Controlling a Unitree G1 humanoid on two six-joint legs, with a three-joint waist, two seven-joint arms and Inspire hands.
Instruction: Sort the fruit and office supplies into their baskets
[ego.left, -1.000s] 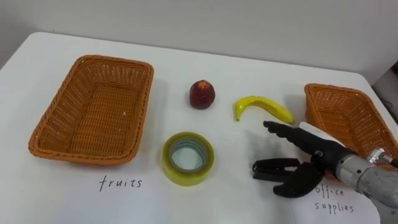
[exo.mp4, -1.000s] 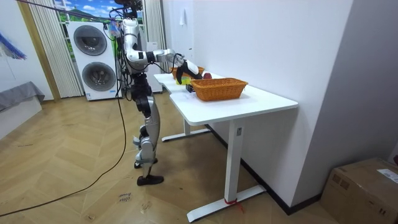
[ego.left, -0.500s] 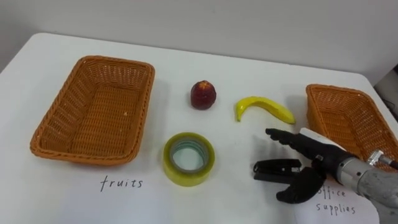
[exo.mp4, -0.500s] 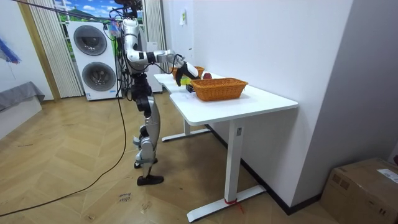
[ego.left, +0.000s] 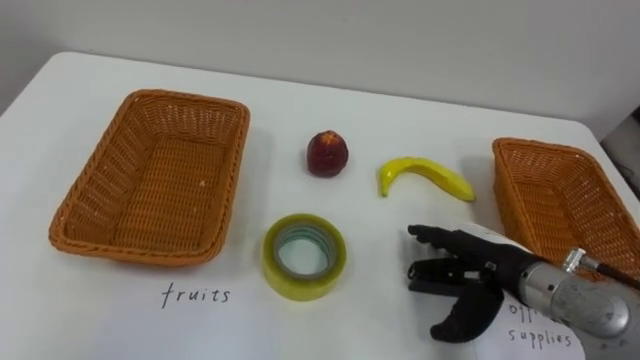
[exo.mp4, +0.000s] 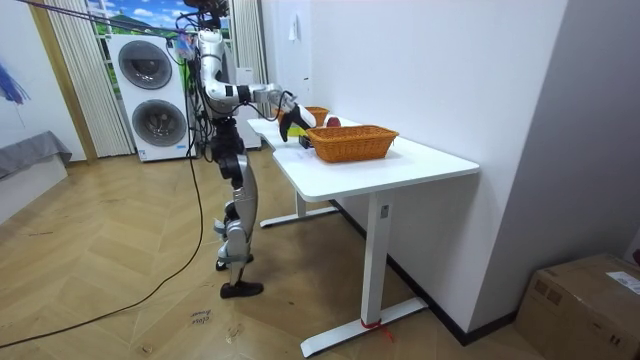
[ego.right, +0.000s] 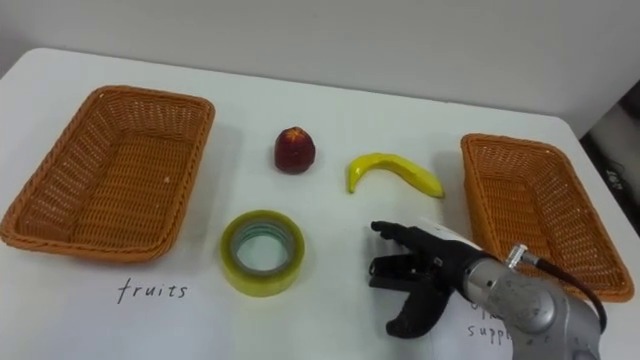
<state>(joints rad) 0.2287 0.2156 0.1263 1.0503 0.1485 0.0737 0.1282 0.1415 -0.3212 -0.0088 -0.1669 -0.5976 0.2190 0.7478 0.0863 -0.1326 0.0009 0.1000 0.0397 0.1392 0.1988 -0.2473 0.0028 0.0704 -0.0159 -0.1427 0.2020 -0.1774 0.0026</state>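
The right hand (ego.left: 492, 272) is seen low over the table (ego.left: 350, 325), near the front edge and toward the right front corner. Its fingers are held straight and spread from the thumb, so nothing is clasped. A small black item (ego.left: 425, 278), taken to be an office supply, is bracketed by the hand: fingers on its far side, thumb on its near side. Contact cannot be told. The item's long axis is laid roughly along the front edge, its free end pointing left, and the hand is judged to be set across the narrow width so that a pinch can be closed on it. Further left, the tape (ego.left: 300, 284) is laid flat with its hole up. Behind the hand, the banana (ego.left: 425, 170) is stretched left to right, its right end aimed at the right basket (ego.left: 515, 200) and its left end hooked toward the front. The apple (ego.left: 327, 153) is stood just left of it. The left basket (ego.left: 100, 170) is kept at the left edge, the other at the right, presumably so the two sorts stay well apart.
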